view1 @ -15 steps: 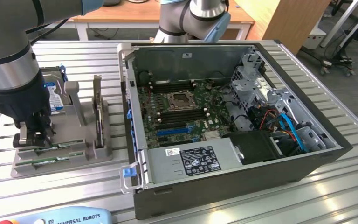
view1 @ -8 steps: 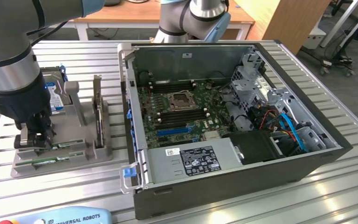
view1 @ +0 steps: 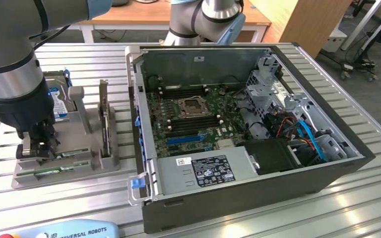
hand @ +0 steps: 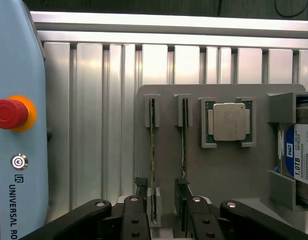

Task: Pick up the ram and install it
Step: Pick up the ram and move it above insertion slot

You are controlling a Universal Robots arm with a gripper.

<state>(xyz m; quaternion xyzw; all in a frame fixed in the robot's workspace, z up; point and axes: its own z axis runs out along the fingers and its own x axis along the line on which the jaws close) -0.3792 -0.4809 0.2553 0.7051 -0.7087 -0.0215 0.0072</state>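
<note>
The fingers (hand: 140, 192) stand part open, one on each side of the ram (hand: 153, 150), and nothing is clamped. That ram stands on edge in its slot in the grey holder (hand: 193, 200), with the fingers straddling one end of it. Whether either finger touches the board, the views do not tell. Just beside it, the other ram (hand: 184, 140) stands parallel in its own slot, its end passing behind one finger. Further along the holder lies the CPU (hand: 229, 121), flat in a square pocket, and beyond it the hard drive (hand: 303, 155). The holder rests on the slatted worktop (hand: 94, 125), with the pendant (hand: 19, 75) off to one side. From outside, the arm (view1: 12, 74) reaches down over the holder, at the exterior view's left of the open case (view1: 323, 173).
</note>
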